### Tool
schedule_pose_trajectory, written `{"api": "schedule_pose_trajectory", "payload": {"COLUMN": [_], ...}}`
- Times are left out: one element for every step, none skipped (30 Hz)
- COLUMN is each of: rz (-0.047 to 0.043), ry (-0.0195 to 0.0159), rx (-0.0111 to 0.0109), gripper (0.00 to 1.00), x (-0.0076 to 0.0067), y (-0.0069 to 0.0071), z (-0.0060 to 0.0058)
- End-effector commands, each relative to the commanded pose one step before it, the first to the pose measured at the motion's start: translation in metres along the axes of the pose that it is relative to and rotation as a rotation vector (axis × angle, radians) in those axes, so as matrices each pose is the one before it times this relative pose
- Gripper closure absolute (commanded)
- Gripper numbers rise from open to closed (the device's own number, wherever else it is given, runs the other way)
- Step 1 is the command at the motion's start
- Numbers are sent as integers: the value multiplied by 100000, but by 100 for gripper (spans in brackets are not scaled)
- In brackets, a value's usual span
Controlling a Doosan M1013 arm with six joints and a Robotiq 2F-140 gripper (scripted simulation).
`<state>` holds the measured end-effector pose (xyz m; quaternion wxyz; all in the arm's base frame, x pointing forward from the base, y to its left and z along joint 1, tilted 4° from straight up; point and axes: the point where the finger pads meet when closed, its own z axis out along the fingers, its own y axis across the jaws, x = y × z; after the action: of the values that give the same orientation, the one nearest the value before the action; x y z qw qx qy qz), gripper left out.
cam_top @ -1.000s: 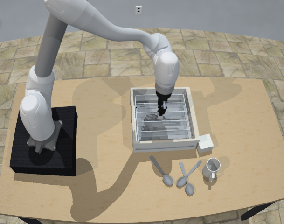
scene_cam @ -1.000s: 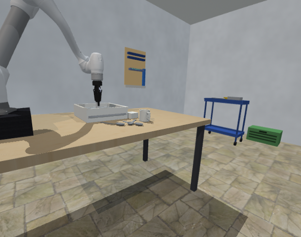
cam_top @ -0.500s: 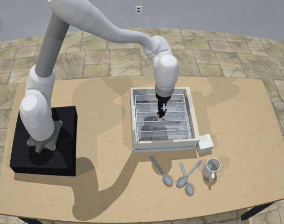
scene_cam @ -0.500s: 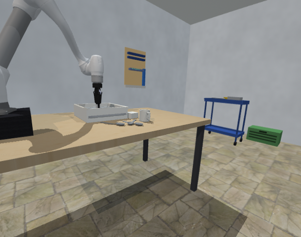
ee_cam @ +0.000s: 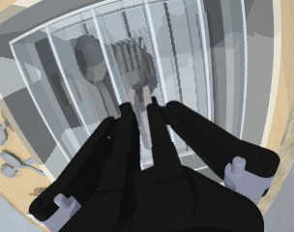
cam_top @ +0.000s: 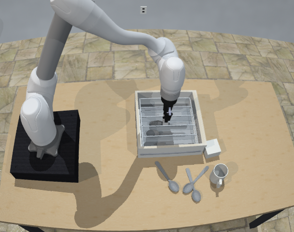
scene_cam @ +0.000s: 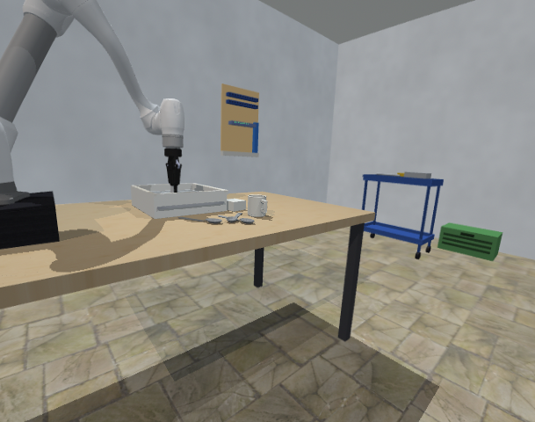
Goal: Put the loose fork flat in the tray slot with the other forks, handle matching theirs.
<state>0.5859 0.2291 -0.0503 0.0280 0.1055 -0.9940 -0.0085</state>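
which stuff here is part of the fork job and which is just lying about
Job: gripper shut on the fork; cutlery tray.

Lying about: three spoons, mug, white block on the table; blue cart, green box.

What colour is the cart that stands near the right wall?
Blue. The cart shows best in the exterior view, beside a green box.
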Motion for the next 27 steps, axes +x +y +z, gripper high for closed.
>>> {"api": "schedule_pose_trajectory", "payload": {"rz": [-297,0,0,0,0,0,0,0,0,0,0,0,0,0,0,0,0,0,0,0,0,0,0,0,0,0,0], "ry": [448,0,0,0,0,0,0,0,0,0,0,0,0,0,0,0,0,0,0,0,0,0,0,0,0,0,0], "rx": [-171,0,0,0,0,0,0,0,0,0,0,0,0,0,0,0,0,0,0,0,0,0,0,0,0,0,0], "gripper": [99,99,99,99,99,99,99,99,99,99,86,86,86,86,86,86,86,86,86,86,86,86,86,86,86,86,86], "x": [287,0,0,0,0,0,0,0,0,0,0,0,0,0,0,0,0,0,0,0,0,0,0,0,0,0,0], "y": [117,0,0,0,0,0,0,0,0,0,0,0,0,0,0,0,0,0,0,0,0,0,0,0,0,0,0], "z": [500,0,0,0,0,0,0,0,0,0,0,0,0,0,0,0,0,0,0,0,0,0,0,0,0,0,0]}}
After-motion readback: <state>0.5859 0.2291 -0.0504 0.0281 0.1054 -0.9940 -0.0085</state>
